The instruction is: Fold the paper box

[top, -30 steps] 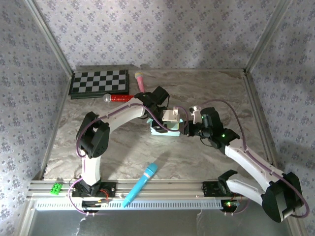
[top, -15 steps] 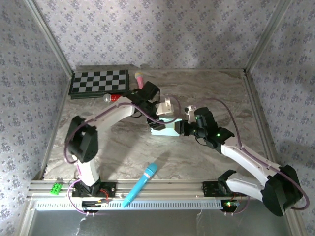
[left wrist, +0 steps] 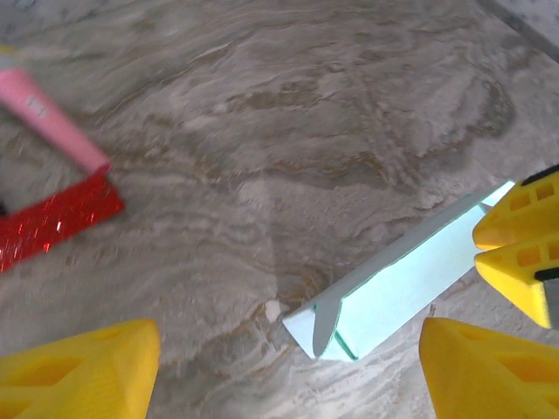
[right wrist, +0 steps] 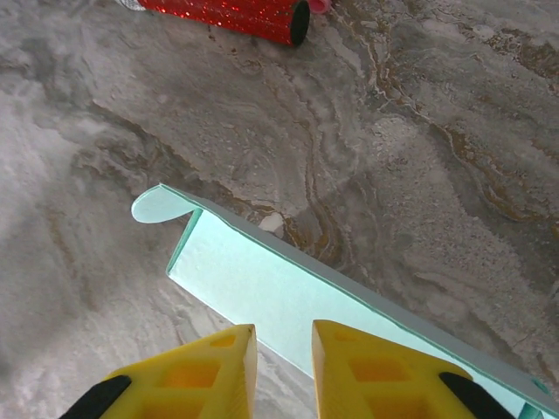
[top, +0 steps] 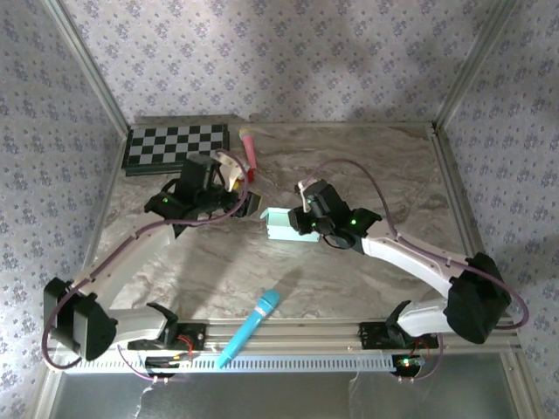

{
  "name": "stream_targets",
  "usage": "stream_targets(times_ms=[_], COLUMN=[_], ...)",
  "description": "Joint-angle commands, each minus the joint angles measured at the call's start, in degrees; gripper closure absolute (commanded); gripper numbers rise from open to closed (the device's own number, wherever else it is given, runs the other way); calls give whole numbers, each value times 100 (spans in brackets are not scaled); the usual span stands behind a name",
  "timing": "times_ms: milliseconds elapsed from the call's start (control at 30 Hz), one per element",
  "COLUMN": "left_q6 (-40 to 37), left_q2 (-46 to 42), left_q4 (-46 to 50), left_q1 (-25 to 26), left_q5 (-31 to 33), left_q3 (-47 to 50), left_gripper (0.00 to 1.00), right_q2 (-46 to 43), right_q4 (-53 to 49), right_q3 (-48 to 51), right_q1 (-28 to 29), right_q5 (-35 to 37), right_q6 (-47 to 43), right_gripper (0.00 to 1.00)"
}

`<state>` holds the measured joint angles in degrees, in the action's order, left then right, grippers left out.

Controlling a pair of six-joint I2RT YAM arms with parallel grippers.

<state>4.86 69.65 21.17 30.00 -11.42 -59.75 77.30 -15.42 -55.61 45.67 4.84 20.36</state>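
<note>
1 paper box (top: 281,229), end flap (left wrist: 316,328) open.

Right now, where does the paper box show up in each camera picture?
Top camera: paper box at the centre.
Left wrist: paper box at lower right, lying slantwise.
Right wrist: paper box at lower centre, running to the bottom right corner.
Shared landmark: the pink stick, beyond the box.

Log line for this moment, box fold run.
left gripper: open, apart from box | right gripper: at box, jaws narrow, grip unclear | box: partly folded, on table
</note>
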Motion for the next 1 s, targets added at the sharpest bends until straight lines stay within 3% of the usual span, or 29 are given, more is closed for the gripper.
stream_targets(times_ms=[0, 200, 467, 967], left_q6=[1142, 1449, 1430, 1443], left_q2=[-385, -689, -646, -375], left_q4=[-119, -84, 62, 88], left_q1=[-21, -61, -66, -69], left_q5=[731, 994, 892, 636], left_q3=[280, 743, 778, 745], left_gripper=[22, 22, 21, 22], right_q2=[225, 569, 777, 954], right_q4=[-362, -416, -367, -383], right_q3=[-303, -430, -315, -120], right_q1=[169, 348, 391, 381], right_q5=[546, 908, 1212, 948], right_q6=[-266, -292, -143, 13], right_gripper=[77, 79, 80, 80])
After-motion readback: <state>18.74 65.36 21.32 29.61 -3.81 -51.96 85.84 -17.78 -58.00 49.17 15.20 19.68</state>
